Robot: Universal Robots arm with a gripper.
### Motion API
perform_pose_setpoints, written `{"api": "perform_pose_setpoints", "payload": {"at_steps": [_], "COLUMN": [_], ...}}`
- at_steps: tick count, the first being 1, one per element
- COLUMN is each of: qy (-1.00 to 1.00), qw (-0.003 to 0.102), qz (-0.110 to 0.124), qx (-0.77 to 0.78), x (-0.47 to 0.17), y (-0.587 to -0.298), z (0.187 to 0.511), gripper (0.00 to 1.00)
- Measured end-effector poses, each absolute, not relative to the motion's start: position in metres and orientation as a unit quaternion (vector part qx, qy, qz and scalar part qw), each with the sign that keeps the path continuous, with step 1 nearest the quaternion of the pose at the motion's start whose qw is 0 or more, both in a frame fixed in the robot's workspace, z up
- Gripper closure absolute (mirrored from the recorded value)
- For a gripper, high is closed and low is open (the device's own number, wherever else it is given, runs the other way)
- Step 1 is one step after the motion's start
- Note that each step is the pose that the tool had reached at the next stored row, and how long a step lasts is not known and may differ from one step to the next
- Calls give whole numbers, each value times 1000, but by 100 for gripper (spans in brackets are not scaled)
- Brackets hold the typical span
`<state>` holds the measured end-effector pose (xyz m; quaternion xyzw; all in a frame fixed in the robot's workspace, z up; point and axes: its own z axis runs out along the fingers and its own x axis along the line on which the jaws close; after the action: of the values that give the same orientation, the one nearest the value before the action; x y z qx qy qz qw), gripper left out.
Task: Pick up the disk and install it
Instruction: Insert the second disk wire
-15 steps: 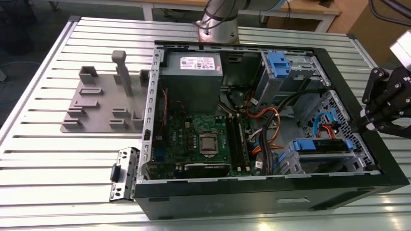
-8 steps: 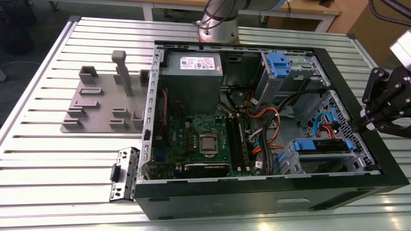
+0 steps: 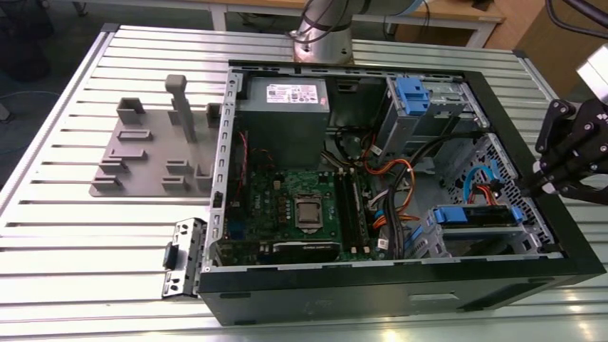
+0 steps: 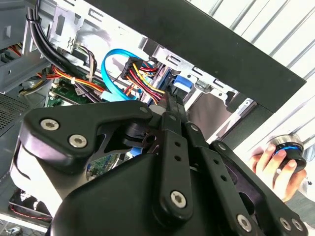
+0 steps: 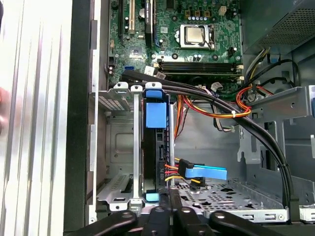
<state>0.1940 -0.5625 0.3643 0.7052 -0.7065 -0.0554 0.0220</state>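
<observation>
Slatted aluminium bench [image 3: 76, 214] carries the open computer case [image 3: 399, 292]; I find the disk [image 5: 156, 147] seated on edge in its corner bay, my gripper [image 5: 168, 206] closed narrow, holding nothing, installation apparently largely complete.

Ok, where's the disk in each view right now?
Exterior view: the disk lies in the drive bay at the exterior view's right, inside the case.
First wrist view: it stands on edge in the metal cage, blue rail showing.
Second wrist view: its blue rail shows past the linkage.
Shared landmark: the blue flat cable.
</observation>
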Motion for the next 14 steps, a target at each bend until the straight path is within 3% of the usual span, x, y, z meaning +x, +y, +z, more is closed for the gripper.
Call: {"api": "perform_pose_setpoints", "payload": {"at_steps": [8, 14], "qy": [-706, -706], "qw": [22, 22], "qz": [-55, -55], "qx": [705, 705], "x": [194, 181], "y": [-562, -562], "z": [364, 363], "gripper": [59, 59]}}
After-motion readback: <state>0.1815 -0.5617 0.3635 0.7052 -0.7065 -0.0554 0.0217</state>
